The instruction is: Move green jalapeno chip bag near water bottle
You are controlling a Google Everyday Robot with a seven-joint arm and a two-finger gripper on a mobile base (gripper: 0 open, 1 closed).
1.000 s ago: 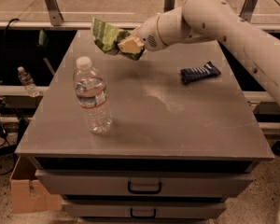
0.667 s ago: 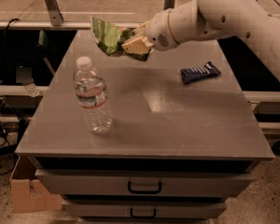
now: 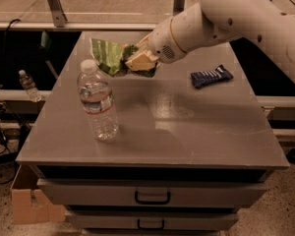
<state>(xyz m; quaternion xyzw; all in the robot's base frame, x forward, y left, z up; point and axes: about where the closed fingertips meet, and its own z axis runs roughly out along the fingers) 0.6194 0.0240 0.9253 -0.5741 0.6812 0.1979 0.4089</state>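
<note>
Above grey table point(image 3: 211, 132), end effector point(image 3: 137, 62) clamps green jalapeno chip bag point(image 3: 106, 57), aloft behind water bottle point(image 3: 98, 104).

Over the table point(image 3: 196, 132), the hand point(image 3: 139, 61) grips the chip bag point(image 3: 106, 57) just behind the water bottle point(image 3: 98, 107), wrapper point(image 3: 211, 76) far right

End effector point(image 3: 139, 62) above tabletop point(image 3: 196, 132) central area, clamped on green jalapeno chip bag point(image 3: 107, 56). Bag's right portion hidden behind end effector; bag print unreadable. Arm point(image 3: 236, 14) cut off by top and right edges. Water bottle point(image 3: 99, 104) label text too small to read. Dark blue wrapper point(image 3: 211, 75) lettering illegible. Small bottle point(image 3: 28, 84) left of tabletop: details indistinct. Cardboard box point(image 3: 29, 200) partly hidden behind drawers. Lowest drawer point(image 3: 152, 222) cut by bottom edge.
</note>
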